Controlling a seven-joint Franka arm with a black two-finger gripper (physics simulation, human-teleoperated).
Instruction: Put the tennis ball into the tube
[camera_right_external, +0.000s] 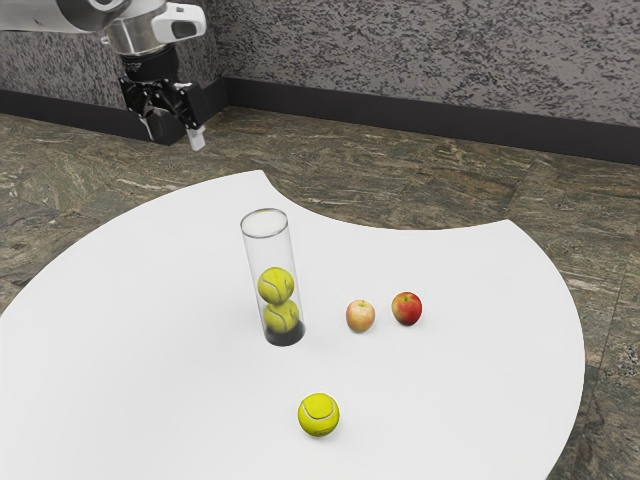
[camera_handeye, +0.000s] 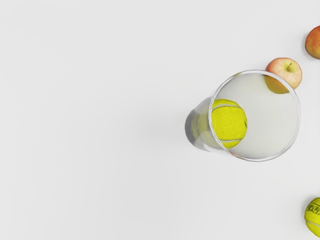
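Indoor room, type indeterminate. Veined, stone-like flooring (camera_right_external: 400, 170) lies around the table (camera_right_external: 450, 400); beyond the table, dark baseboard (camera_right_external: 420, 118) edges mottled walls (camera_right_external: 420, 55).

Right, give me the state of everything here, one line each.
Tube: upright, uncapped, partly filled
Upper ball: in the tube, on the lower one
Lower ball: in the tube, underneath
Loose tennis ball: on the table, outside the tube
Paler apple: on the table, upright
Red apple: likewise
Jaws: open, empty
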